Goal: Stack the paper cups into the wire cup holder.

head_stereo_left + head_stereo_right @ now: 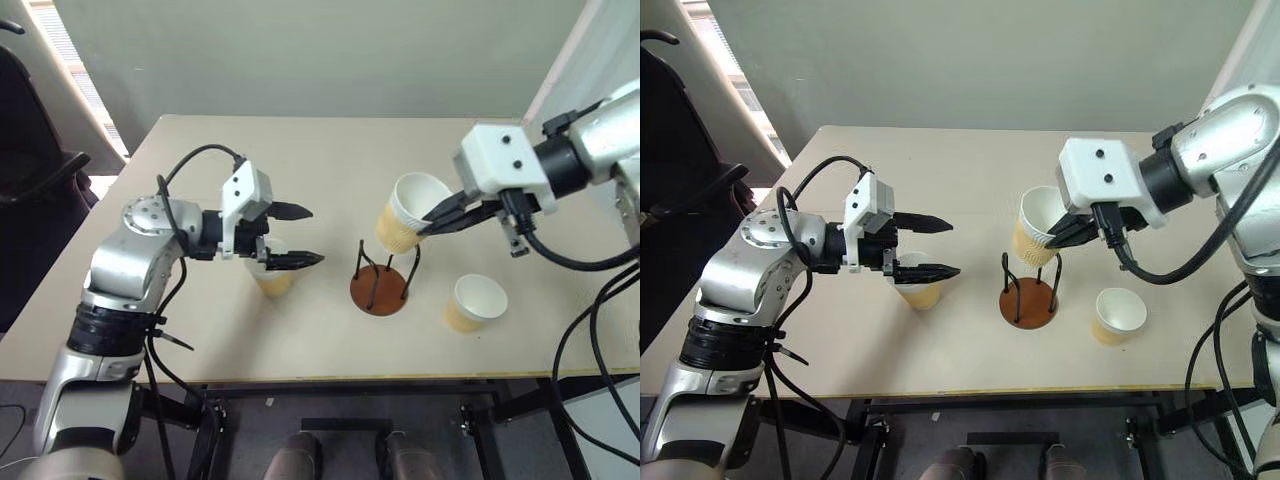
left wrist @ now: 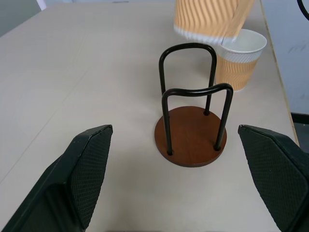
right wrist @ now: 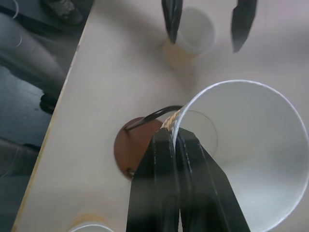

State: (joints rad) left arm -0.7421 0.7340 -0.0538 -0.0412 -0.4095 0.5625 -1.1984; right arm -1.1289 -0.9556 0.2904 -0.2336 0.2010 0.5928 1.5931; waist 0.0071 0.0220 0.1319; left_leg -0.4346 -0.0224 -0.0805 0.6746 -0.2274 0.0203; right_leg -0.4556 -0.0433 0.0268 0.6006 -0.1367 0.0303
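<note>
The right pincer (image 1: 432, 217) grips a paper cup (image 1: 407, 212) by its rim, tilted, just above and slightly behind the empty wire holder (image 1: 380, 283). The left pincer (image 1: 297, 236) stands released over another cup (image 1: 272, 277).

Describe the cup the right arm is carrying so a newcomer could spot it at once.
On the beige table, find the wire cup holder near the front edge. The paper cup hangs tilted just above it, rim pinched by the right gripper; the other two cups stand on the table.
</note>
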